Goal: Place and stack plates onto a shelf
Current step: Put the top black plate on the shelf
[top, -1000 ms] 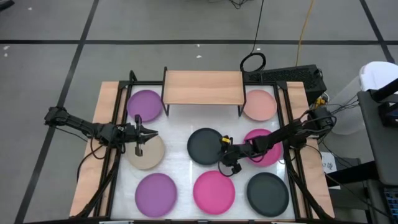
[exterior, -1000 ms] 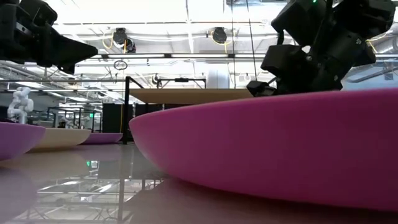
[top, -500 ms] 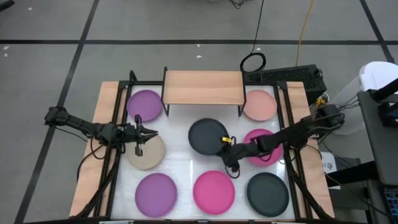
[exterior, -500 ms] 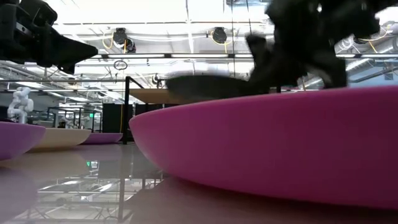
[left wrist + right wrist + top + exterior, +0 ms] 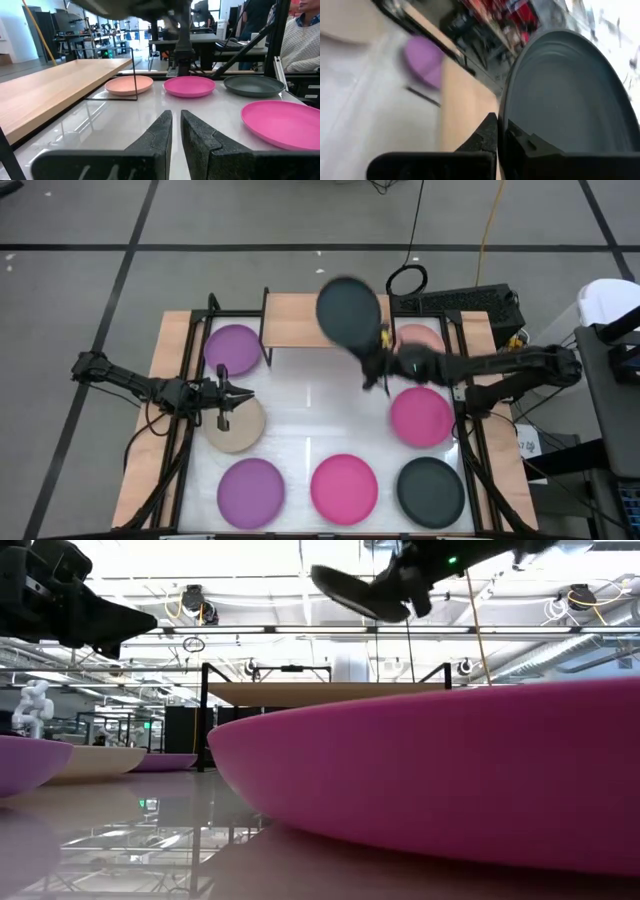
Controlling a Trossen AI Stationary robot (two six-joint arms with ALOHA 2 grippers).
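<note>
My right gripper (image 5: 375,358) is shut on a dark grey plate (image 5: 348,308), which hangs in the air over the shelf (image 5: 300,322); the low view shows this plate (image 5: 355,590) tilted above the shelf's wooden top board (image 5: 320,692). My left gripper (image 5: 235,393) hovers over the far edge of a beige plate (image 5: 238,428) at the table's left. Its fingers (image 5: 165,125) stand almost together with nothing between them. Flat on the white table lie two purple plates (image 5: 233,348) (image 5: 250,490), two magenta plates (image 5: 343,485) (image 5: 420,415), another dark grey plate (image 5: 430,488) and a pale pink plate (image 5: 425,338). My right gripper pinches the dark grey plate's rim (image 5: 503,125) between its two fingers, one on the upper face and one underneath. The fingers come at it from the table's right and near side. The plate is lifted clear and tilted, reaching out beyond the fingers over the shelf.
Black metal frame rails (image 5: 190,380) (image 5: 462,380) run along both sides of the white table top. The nearest magenta plate (image 5: 450,780) fills most of the low view. A person in a light sweater (image 5: 300,35) sits beyond the table's right side.
My right gripper has taken hold of the dark grey plate at the table's middle, lifted it clear and swung it up and toward the far edge, over the shelf. The plate, flat on the table before, now hangs tilted.
</note>
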